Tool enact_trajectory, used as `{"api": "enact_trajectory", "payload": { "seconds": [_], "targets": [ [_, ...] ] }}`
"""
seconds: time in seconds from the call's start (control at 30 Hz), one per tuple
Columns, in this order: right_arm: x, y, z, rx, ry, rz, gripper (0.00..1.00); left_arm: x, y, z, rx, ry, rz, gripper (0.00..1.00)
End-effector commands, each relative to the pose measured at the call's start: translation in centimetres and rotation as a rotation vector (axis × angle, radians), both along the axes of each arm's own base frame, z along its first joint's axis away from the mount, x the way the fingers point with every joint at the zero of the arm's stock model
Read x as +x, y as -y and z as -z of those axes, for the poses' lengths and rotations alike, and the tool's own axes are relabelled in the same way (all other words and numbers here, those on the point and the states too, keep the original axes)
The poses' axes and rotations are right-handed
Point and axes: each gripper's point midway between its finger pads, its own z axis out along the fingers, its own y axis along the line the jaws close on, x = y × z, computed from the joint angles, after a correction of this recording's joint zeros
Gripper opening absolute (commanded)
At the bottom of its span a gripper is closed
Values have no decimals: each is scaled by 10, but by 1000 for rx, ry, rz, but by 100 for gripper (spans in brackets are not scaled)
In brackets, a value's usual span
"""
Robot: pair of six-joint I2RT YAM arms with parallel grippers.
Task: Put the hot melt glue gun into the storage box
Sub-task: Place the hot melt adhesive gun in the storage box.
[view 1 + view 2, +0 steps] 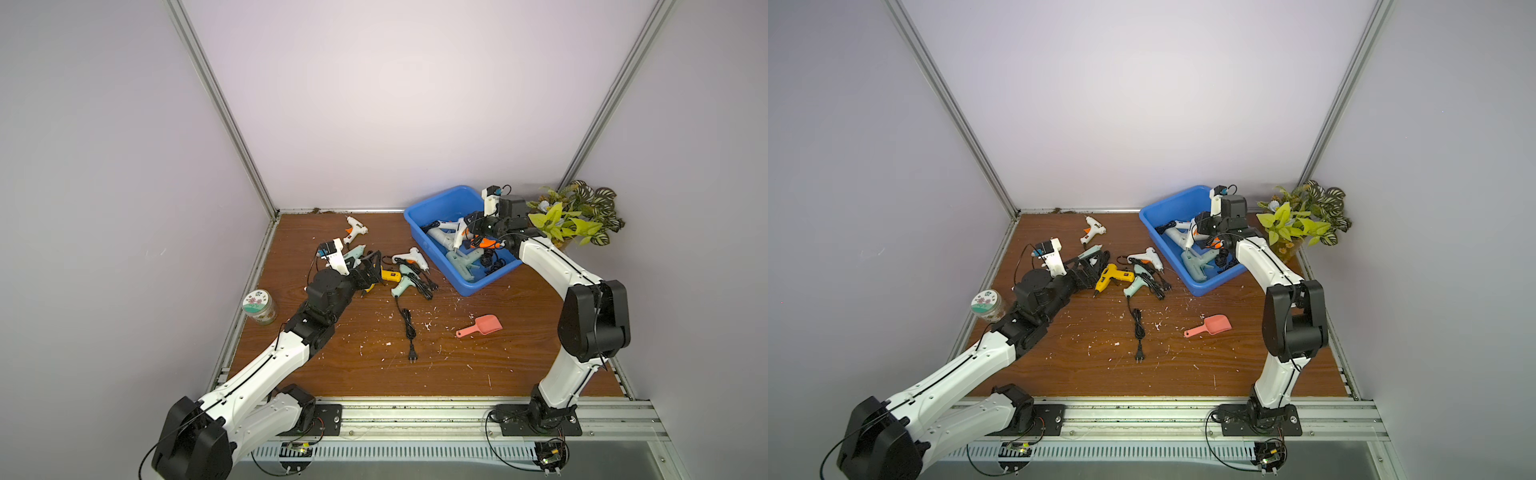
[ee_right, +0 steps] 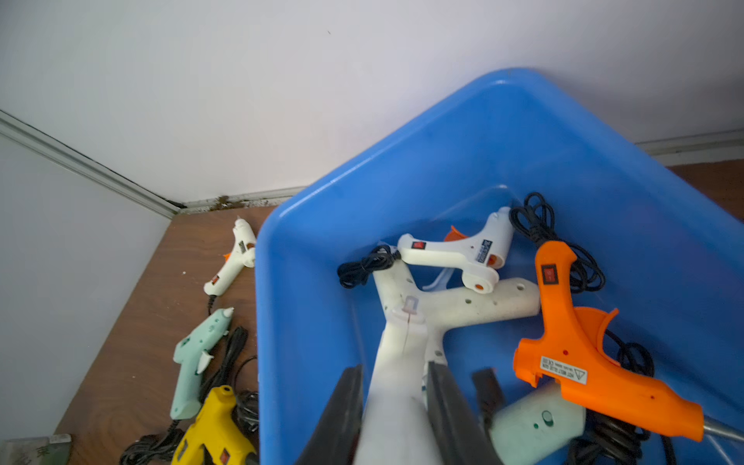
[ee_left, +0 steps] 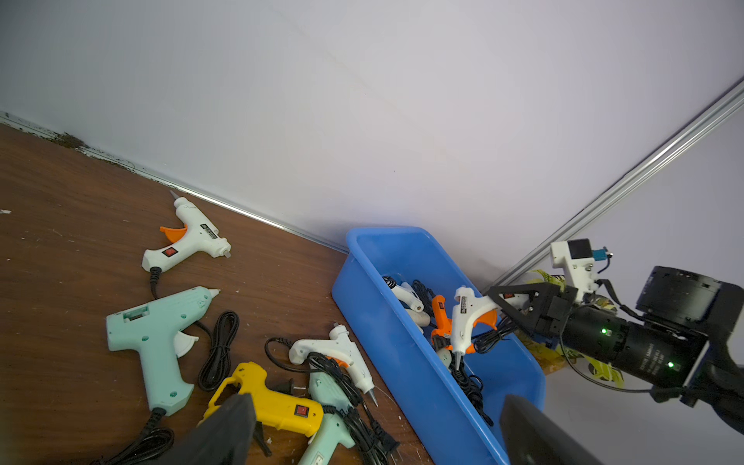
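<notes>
The right end effector [image 1: 470,227] is closed on the handle of a white glue gun [image 1: 458,236] with an orange trigger, holding it over the inside of the blue box [image 1: 442,200]. The left wrist view shows the glue gun [image 3: 463,322] best. Its barrel, the long axis, stands almost upright with the nozzle pointing down into the box [image 3: 386,330], and the handle runs sideways into the right end effector [image 3: 505,308]. I cannot tell whether the nozzle tip touches anything below. In the right wrist view the two dark fingers [image 2: 342,410] press on either side of the white body [image 2: 396,396].

Under it in the box [image 2: 443,161] lie an orange gun [image 2: 579,354], a small white gun [image 2: 455,251] and coiled black cords.

The left end effector [image 1: 1086,270] is well above the table [image 1: 1183,374], spread fully wide and holding nothing. Lower down, on the table, is a yellow gun [image 1: 1113,276], with the other guns loose around it.
</notes>
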Motion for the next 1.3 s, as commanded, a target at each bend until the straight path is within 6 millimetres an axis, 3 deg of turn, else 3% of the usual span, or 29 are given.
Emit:
{"api": "enact_trajectory", "payload": {
  "seconds": [0.0, 0.33, 0.6, 0.73, 0.93, 1.27],
  "targets": [
    [3, 3, -3, -28, 20, -19, 10, 0, -1, 3, 27, 1, -11, 99],
    [5, -15, 72, 112, -177, -128, 9, 3, -3, 9, 41, -16, -31, 99],
    [0, -2, 107, 142, -275, -68, 14, 5, -7, 17, 52, -35, -50, 99],
    [-6, 11, 107, 163, -287, -24, 21, 7, -8, 24, 61, -61, -58, 99],
    [-17, 25, 94, 204, -282, 16, 41, 12, -5, 41, 114, -128, -51, 99],
    [-44, 50, 76, 139, -279, 125, 54, 30, -9, 82, 242, -293, -44, 99]
  ]
}}
